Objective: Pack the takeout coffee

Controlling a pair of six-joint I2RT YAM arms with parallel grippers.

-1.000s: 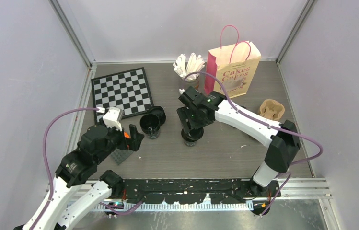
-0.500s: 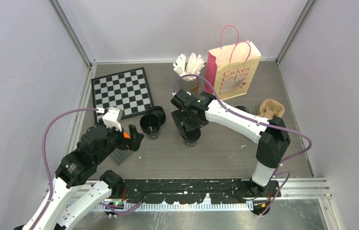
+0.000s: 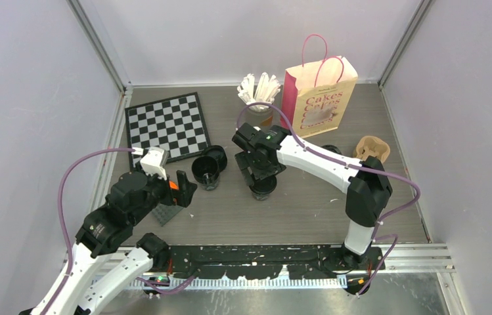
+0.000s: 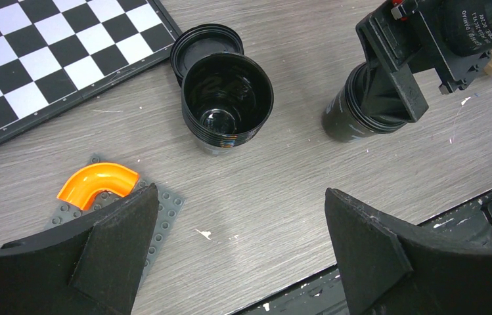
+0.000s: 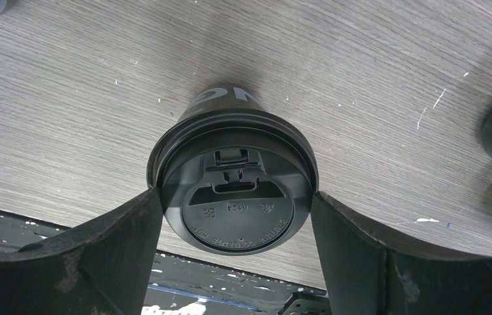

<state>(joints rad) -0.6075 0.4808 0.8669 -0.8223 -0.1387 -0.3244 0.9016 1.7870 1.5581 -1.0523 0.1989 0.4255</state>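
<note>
I've set the right gripper (image 5: pixel 235 197) astride the lidded coffee cup (image 5: pixel 240 216), which stands upright on the bench (image 5: pixel 66 98); its fingers sit wide at the lid rim, presumably for a lift, though I cannot tell if they pinch, while the left gripper (image 4: pixel 240 190) hangs wide open and empty near the unlidded cup (image 4: pixel 226 98).

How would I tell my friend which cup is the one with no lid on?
Find the black-and-white chessboard at the far left of the table. Just off its near right corner stands a short black cup, with a round black lid lying flat beside it. Unlike the lidded cup to its right, it is open on top, so you can see down inside.
</note>
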